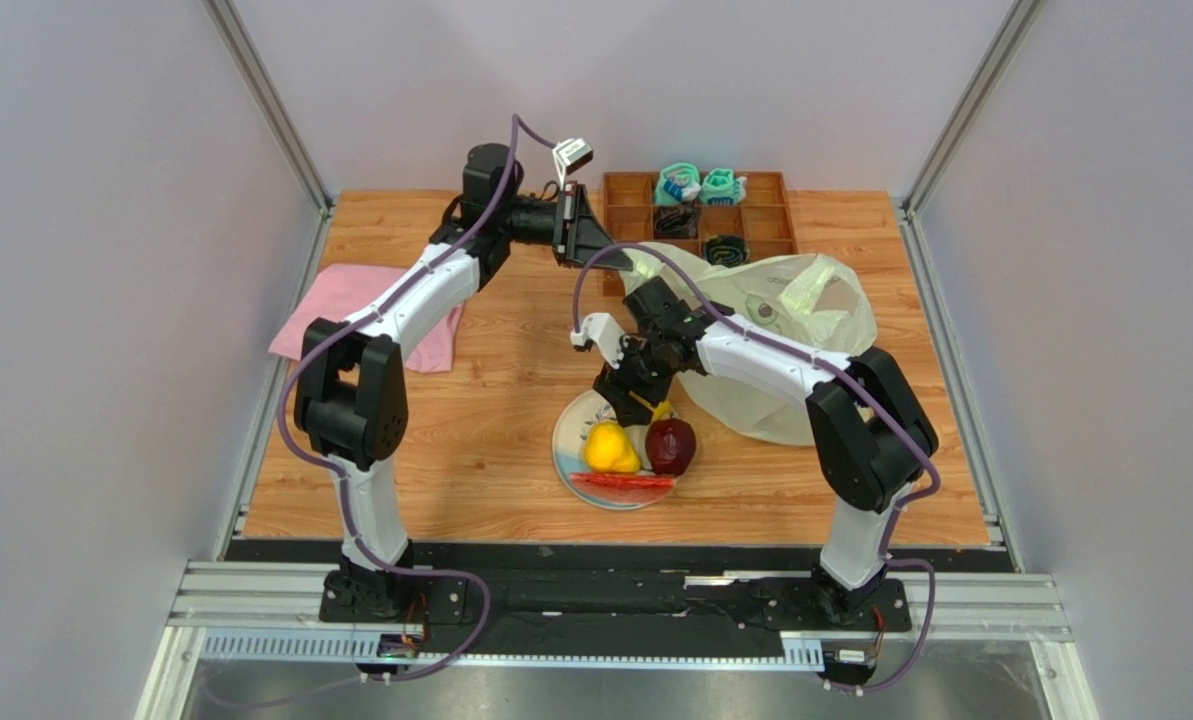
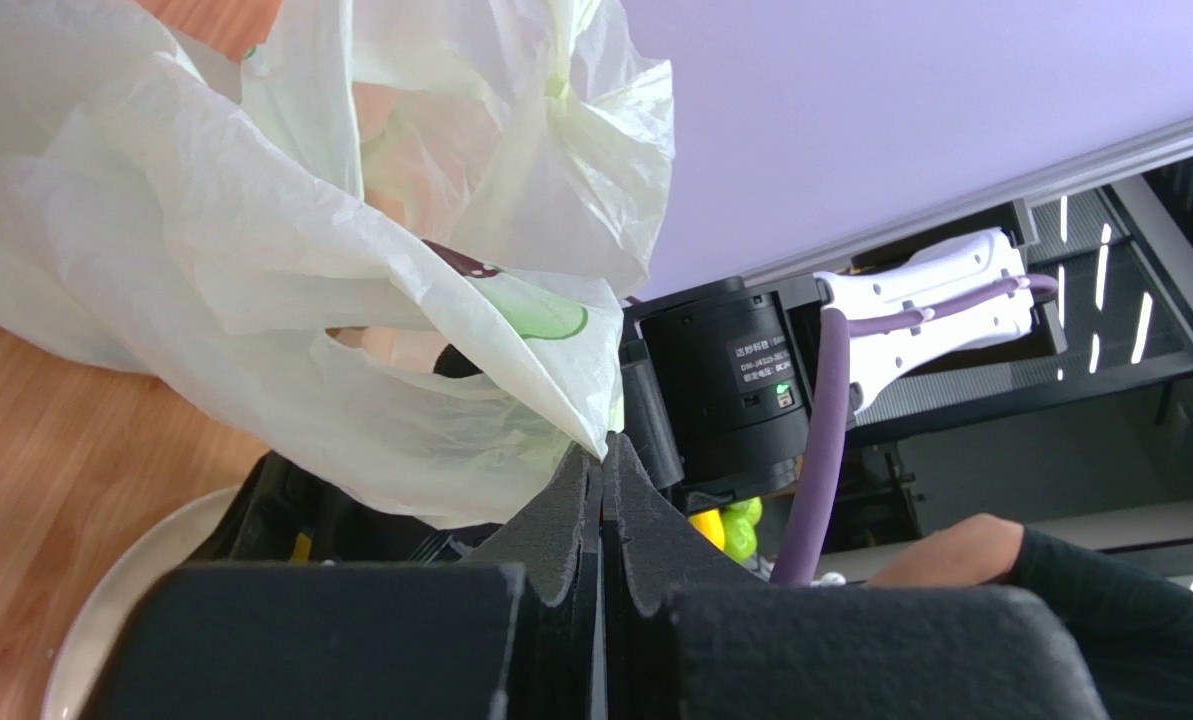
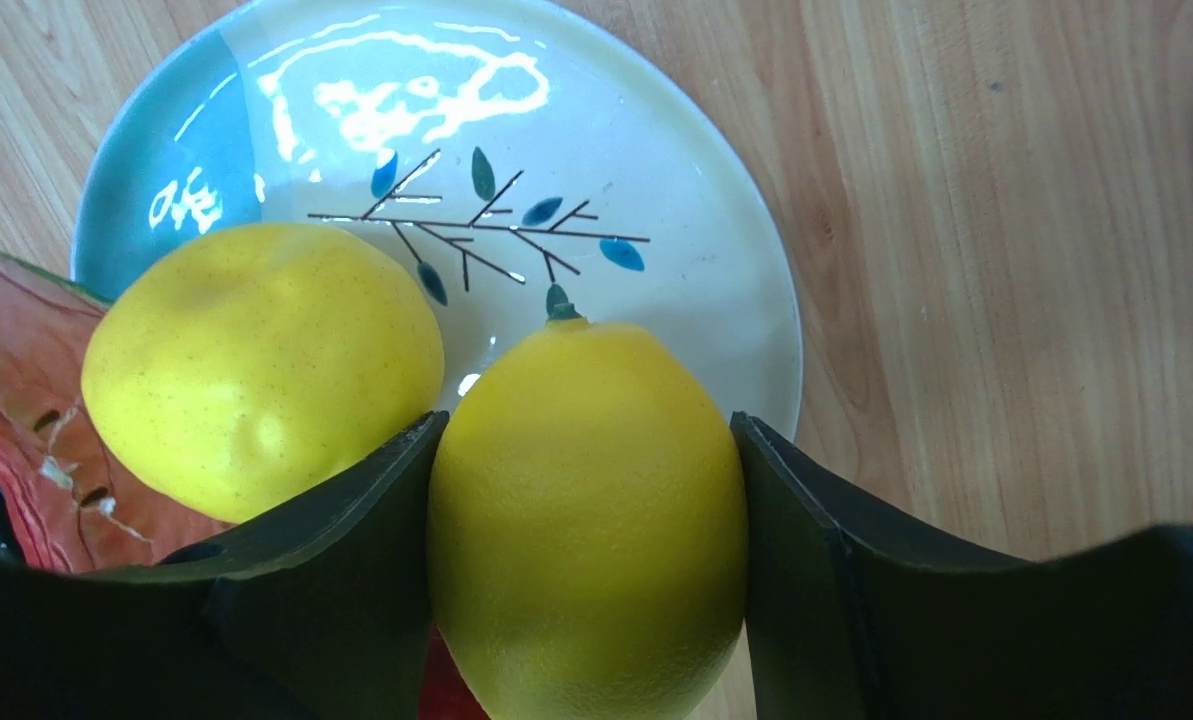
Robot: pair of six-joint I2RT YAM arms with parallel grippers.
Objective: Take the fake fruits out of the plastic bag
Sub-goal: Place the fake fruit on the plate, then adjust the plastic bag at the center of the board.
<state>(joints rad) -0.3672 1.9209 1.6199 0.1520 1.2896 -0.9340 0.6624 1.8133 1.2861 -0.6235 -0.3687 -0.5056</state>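
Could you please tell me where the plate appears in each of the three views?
Top external: plate at front centre of the table, under the right claw.
Left wrist: only a pale rim arc, bottom-left corner, below the bag.
Right wrist: upper middle, behind the lemon in the claw.
Shared landmark: the wooden table, in all three.

My left gripper (image 1: 599, 249) pinches an edge of the plastic bag (image 1: 798, 323) near the wooden tray (image 1: 768, 192), while my right gripper (image 1: 644, 402) holds a yellow piece (image 1: 661, 408) over the plate (image 1: 565, 428) bearing 3 fruits: yellow pear (image 1: 610, 447), dark red round one (image 1: 671, 444), red slice (image 1: 622, 485).
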